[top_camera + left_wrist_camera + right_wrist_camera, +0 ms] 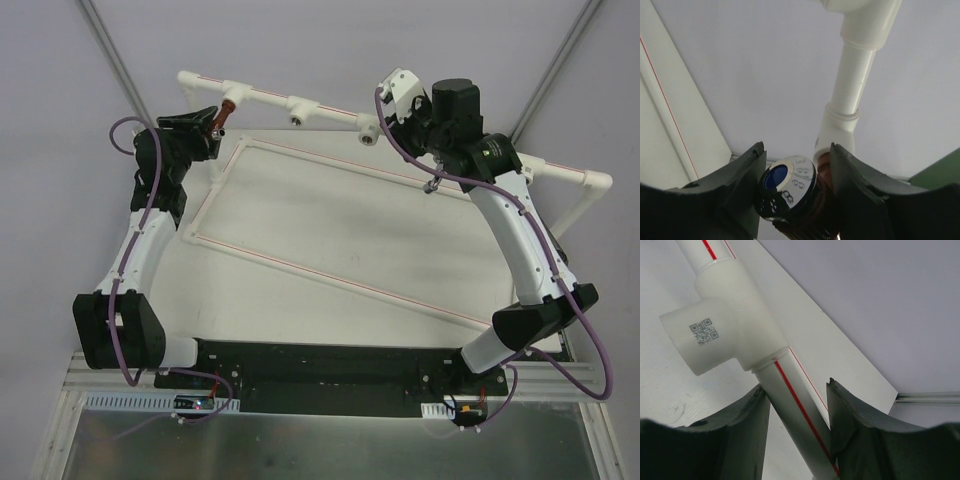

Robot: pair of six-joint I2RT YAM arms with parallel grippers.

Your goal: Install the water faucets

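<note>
Seen from above, a white pipe run [300, 100] stands along the far edge of the tabletop [330, 220]. The left fingers [200, 132] reach toward the far-left corner and hold the reddish-brown faucet [225, 110] with its nose at the left tee [232, 92]. I judge it is held in line with the socket so the thread can start straight. The right fingers [398, 110] sit at the pipe run nearer the far-right corner, just beside the right tee [368, 128], probably to brace the pipe against twisting. I cannot pick out the silver-grey faucet with certainty.

In the left wrist view, the left fingers [740, 175] are narrow and clamped on the reddish-brown faucet [822, 172]. One presses its shiny cap [785, 186], which has a blue disc, and the other presses the brown body. Gripping the cap end leaves the front free to meet the left tee [837, 125]. How deep the thread sits is hidden.

In the right wrist view, the right fingers [855, 430] straddle the red-striped pipe run [790, 400] just behind the right tee [725, 320], which carries a printed code. The pipe crosses the gap aslant, and I cannot tell whether the fingers press it or only surround it.
</note>
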